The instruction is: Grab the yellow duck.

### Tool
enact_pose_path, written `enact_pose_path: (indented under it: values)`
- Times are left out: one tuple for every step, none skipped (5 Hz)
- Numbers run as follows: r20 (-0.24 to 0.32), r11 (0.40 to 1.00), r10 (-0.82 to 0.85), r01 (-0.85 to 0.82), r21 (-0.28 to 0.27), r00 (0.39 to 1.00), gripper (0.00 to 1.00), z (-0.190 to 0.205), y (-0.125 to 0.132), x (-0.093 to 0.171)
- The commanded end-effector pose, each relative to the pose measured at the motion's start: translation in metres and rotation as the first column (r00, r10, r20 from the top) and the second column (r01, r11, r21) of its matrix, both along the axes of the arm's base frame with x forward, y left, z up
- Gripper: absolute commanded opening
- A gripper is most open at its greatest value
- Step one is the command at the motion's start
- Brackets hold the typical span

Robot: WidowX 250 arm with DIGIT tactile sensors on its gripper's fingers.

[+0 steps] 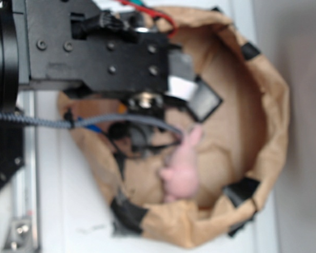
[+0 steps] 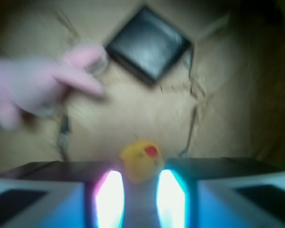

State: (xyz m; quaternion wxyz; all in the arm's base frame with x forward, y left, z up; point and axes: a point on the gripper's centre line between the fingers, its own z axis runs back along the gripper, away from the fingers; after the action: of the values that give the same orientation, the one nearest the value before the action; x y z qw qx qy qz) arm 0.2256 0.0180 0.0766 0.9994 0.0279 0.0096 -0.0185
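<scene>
A small, rounded yellow duck (image 2: pixel 141 161) with an orange-red patch on its head sits on the brown paper floor of a wide, shallow paper bag (image 1: pixel 268 89). In the wrist view, which is blurred, the duck lies low in the middle of the picture, right at the mouth of the pincer (image 2: pixel 140 199). The two fingertips (image 2: pixel 108 199) appear as bright glowing strips, one on each side of the duck, with a gap between them about as wide as the duck itself. The pincer is spread apart; whether the tips touch the duck cannot be told from the blur, and nothing shows it pressed or lifted.

Up and to the left of the duck in the wrist view lies a pink plush bunny (image 2: pixel 38 85), well apart from it, with one long ear reaching toward the centre. Beyond the duck, near the top of that view, a flat dark square object (image 2: pixel 148 43) rests tilted like a diamond on the paper.

In the exterior view the duck is hidden behind the black robot arm (image 1: pixel 105 47), which reaches in from the upper left over the bag, a grey braided cable (image 1: pixel 37 120) running below it. The bunny (image 1: pixel 181 168) lies near the bag's middle, just below the arm. The bag's rolled rim carries patches of black tape (image 1: pixel 127 213), and it stands on a white tabletop (image 1: pixel 58 211)
</scene>
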Motion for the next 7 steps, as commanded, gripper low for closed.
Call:
enact_pose_path:
  values:
    - [-0.058, 0.999, -0.007, 0.004, -0.053, 0.998, 1.00, -0.020, -0.009, -0.013]
    - [-0.086, 0.995, -0.046, 0.039, -0.087, 0.995, 1.00, -0.026, -0.022, -0.019]
    - [-0.061, 0.996, -0.053, 0.049, -0.076, 0.997, 1.00, -0.030, -0.024, -0.017]
    - [-0.021, 0.997, -0.058, 0.056, -0.062, 0.998, 1.00, -0.039, -0.019, -0.011]
    - [-0.036, 0.997, -0.057, 0.055, -0.054, 0.998, 1.00, -0.051, -0.012, -0.012]
    - [-0.092, 0.998, -0.025, 0.019, -0.067, 0.995, 1.00, -0.061, -0.003, -0.025]
    - [-0.090, 0.998, -0.025, 0.020, -0.063, 0.996, 1.00, -0.061, 0.001, -0.030]
